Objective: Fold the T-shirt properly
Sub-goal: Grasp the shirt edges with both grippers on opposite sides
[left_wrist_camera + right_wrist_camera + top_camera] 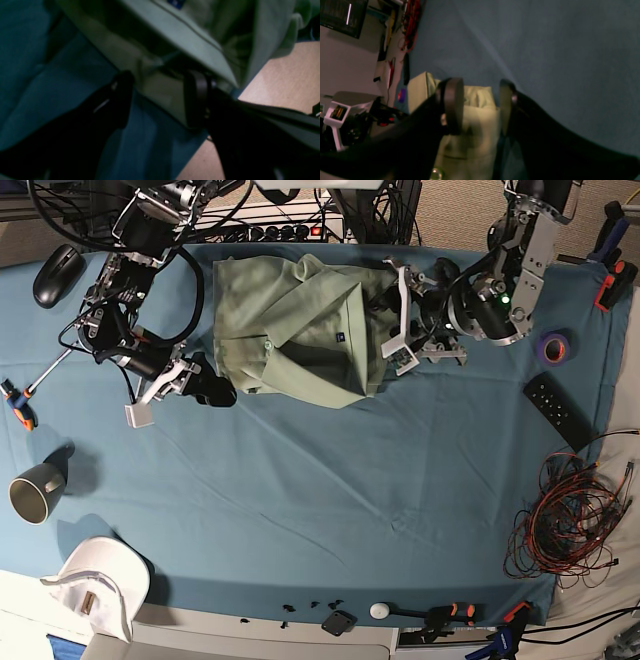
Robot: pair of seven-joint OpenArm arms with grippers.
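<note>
Sage-green cotton T-shirt [300, 330] lies rumpled between the released left gripper [160, 97] and right gripper [481, 105].

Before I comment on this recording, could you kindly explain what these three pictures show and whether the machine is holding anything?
This is a two-armed robot at a table covered with a blue cloth. The base picture looks straight down on everything; the other two come from cameras on each wrist, looking along the fingers. The pale green T-shirt lies partly folded at the far side. The left gripper sits at the shirt's edge with its jaws apart, fabric between them but not pinched. The right gripper is also open at the shirt's other side. Nothing is held. Around lie a mug, a white cap, a remote and cables.
</note>
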